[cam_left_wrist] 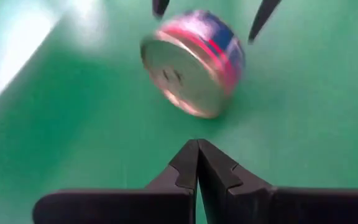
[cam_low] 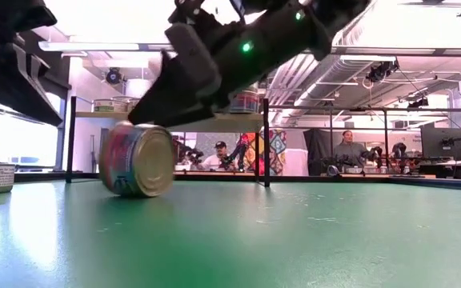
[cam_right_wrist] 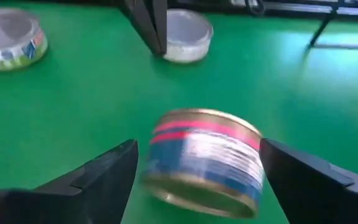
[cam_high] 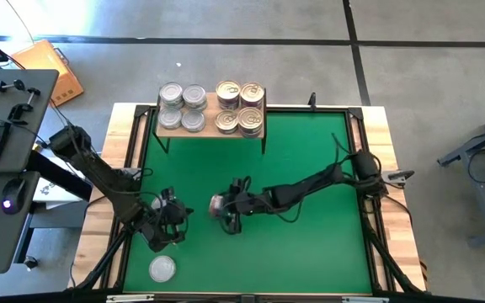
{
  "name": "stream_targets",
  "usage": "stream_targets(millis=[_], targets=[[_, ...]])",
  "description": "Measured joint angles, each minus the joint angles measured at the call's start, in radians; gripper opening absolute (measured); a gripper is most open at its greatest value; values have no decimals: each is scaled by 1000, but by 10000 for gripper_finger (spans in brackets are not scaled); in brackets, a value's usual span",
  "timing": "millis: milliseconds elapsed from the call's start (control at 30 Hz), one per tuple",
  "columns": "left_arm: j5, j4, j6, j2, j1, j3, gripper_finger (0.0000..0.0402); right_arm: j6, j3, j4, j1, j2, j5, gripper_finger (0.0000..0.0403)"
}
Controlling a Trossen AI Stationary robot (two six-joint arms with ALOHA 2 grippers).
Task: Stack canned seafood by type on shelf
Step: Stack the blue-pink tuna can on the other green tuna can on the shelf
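A tin (cam_right_wrist: 204,163) with a red and blue label and a gold-tinted lid lies on its side on the green mat, at mid-table. My right gripper (cam_high: 226,210) is open, one finger on each side of this tin (cam_high: 216,204). To its left, my left gripper (cam_left_wrist: 197,163) is shut and holds nothing, its tips pointing at the tin (cam_left_wrist: 194,62). The shelf (cam_high: 211,128) stands at the far edge. It carries silver-lidded tins (cam_high: 182,106) on its left part and gold-lidded tins (cam_high: 240,106) on its right. My right gripper comes at the sideways tin slanting down from the table's right, with its fingers (cam_right_wrist: 107,177) beside the tin's labelled wall (cam_right_wrist: 166,155). Narrow gaps seem to show on both sides. I cannot tell whether a finger touches the tin.
A silver-lidded tin (cam_high: 162,269) lies flat on the mat near the front left corner, and the right wrist view shows another (cam_right_wrist: 188,34) behind my left gripper's fingers. The shelf's thin black legs (cam_low: 264,144) stand on the far side. People sit in the room beyond the table.
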Motion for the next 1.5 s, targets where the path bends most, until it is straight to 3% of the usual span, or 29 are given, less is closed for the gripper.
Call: stream_targets(millis=[200,367,500,667,933,1167,1367,1500], targets=[[10,57,-25,1,-1,-39,0,27,0,-108,-9,-25,-21,325],[-48,128,-24,1,23,-77,0,53,-1,-144,-8,-23,-58,325],[-59,268,44,1,70,-121,0,51,-1,-148,7,-23,-78,325],[-42,360,166,1,106,-137,0,41,-2,-178,29,-23,-29,326],[-39,358,174,1,112,-138,0,-89,1,-169,50,-44,51,326],[7,379,205,1,131,-139,0,-262,84,-169,-3,-10,-39,326],[17,488,307,1,155,-139,0,-378,167,-194,-62,43,-238,326],[18,541,367,1,173,-139,0,-424,184,-203,-83,61,-300,326]])
